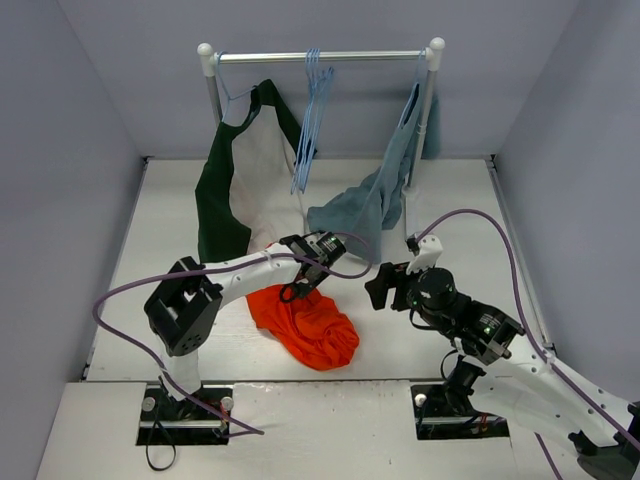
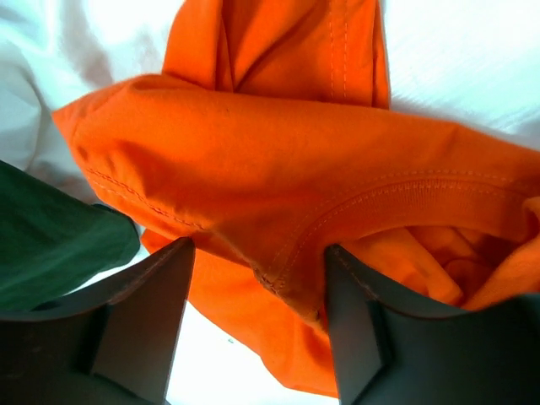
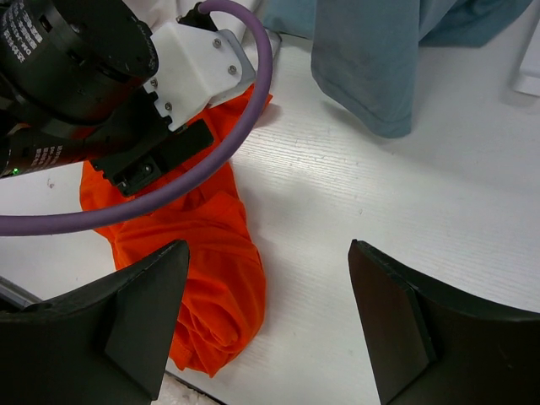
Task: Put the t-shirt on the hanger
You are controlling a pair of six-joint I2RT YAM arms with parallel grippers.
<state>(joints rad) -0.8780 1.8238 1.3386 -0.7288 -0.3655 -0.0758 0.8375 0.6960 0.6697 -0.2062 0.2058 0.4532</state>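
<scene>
The left end effector [image 1: 297,288] points down onto the far edge of the t-shirt [image 1: 312,326]. In the left wrist view its two fingers [image 2: 148,325] stand apart with a stitched fold of the orange cloth [image 2: 278,169] filling the gap and meeting both inner faces. Whether they are pressing on it I cannot tell. Behind it, the wrist bends downward from a white forearm that runs nearly level from the left. That forearm starts at a black joint block raised above the left base at the near edge.

The right end effector [image 1: 378,286] hangs over bare worktop [image 1: 170,230] just to the right of the t-shirt, aimed left toward it. Its fingers [image 3: 139,321] are spread wide with nothing between them. Its wrist and black motor housings sit behind it to the right. The arm then slopes down to the near right corner, with a purple cable [image 1: 480,225] looping above.

The t-shirt lies crumpled on the worktop between the two arms, nearer the left one. The pale-blue hanger [image 1: 312,110] hangs with others like it on the rail [image 1: 320,57] at the back, well apart from the t-shirt. A green-and-white garment [image 1: 235,180] hangs to its left and a grey-blue garment [image 1: 365,205] droops to its right.
</scene>
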